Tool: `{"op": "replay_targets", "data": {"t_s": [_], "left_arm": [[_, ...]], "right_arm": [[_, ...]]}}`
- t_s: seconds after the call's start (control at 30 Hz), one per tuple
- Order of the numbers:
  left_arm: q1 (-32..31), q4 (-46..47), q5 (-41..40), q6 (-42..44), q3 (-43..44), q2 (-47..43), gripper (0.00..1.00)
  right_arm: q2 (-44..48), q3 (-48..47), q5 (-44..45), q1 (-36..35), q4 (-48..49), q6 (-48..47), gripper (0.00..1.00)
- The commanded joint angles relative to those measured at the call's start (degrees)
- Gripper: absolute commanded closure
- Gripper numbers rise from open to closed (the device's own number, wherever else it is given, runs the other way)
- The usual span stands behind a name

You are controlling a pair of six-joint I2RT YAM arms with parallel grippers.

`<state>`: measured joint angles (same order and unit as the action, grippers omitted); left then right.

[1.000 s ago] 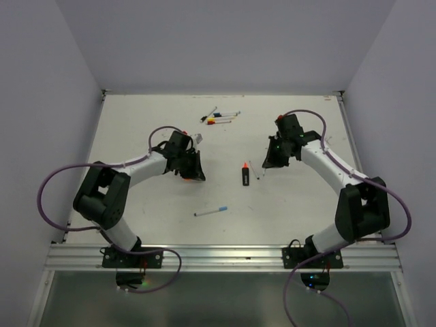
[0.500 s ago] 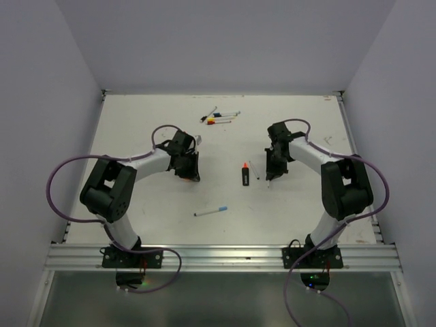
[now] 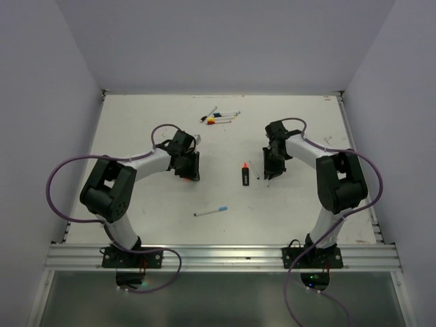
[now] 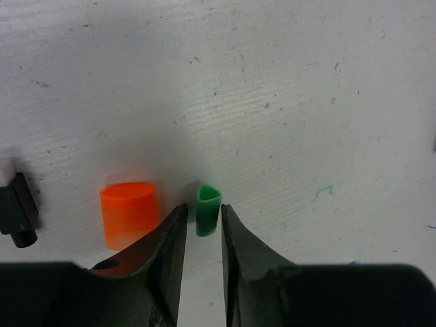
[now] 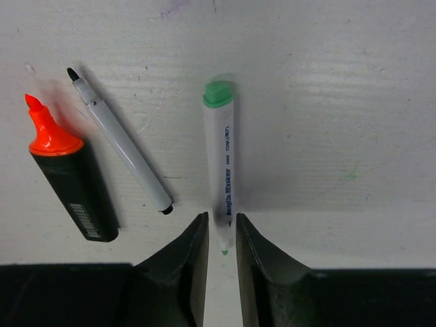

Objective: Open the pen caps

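Observation:
In the left wrist view a small green pen cap (image 4: 208, 210) lies on the table between the tips of my left gripper (image 4: 202, 212). The jaws stand slightly open, with a gap on each side of it. A chunkier orange cap (image 4: 129, 213) rests just left of the fingers. My right gripper (image 5: 221, 219) is narrowly open around the bare tip of a white pen with a green end (image 5: 219, 93), which lies flat. Beside it lie an uncapped thin pen with a black tip (image 5: 119, 139) and the uncapped black highlighter (image 5: 68, 180).
Several capped pens (image 3: 221, 117) lie in a cluster at the back of the white table (image 3: 136, 129). A pen with a blue end (image 3: 210, 212) lies alone near the front. A black and white part (image 4: 15, 211) shows at the left wrist view's left edge.
Both grippers have gone from shut to slightly open, letting go of the green cap and the green pen onto the table. The right arm came down towards the table.

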<state>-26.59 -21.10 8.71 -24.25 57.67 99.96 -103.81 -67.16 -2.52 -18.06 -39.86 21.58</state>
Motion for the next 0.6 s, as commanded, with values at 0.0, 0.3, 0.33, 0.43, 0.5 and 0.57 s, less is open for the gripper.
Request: {"op": "replay_targets", "data": {"t_s": [0.0,0.3,0.33,0.43,0.5,0.57], "left_arm": [[0.57,-2.63,-3.17,1.57,0.51,0.85,0.69],[1.36,-4.91,-3.70,1.58,2.80,-1.17,0.57],[1.36,-5.43,-3.61,1.49,2.89,-2.04,0.57],[1.37,-6.14,-3.26,0.87,2.89,-4.24,0.54],[1.37,-6.23,-1.69,0.26,2.36,-5.74,0.53],[1.37,-5.88,-0.37,-0.36,1.57,-8.90,0.52]], "right_arm": [[-0.17,-2.72,-0.03,-0.13,-0.49,-1.28,0.73],[2.73,-3.95,1.12,-0.57,-2.33,-1.90,0.57],[4.39,-4.04,1.47,-0.83,-2.68,-2.07,0.57],[8.52,-4.56,1.82,-2.58,-5.48,-2.07,0.57],[10.11,-4.57,-0.10,-4.95,-6.81,-1.46,0.57],[12.48,-3.95,-3.34,-9.24,-7.52,-1.54,0.57]]}}
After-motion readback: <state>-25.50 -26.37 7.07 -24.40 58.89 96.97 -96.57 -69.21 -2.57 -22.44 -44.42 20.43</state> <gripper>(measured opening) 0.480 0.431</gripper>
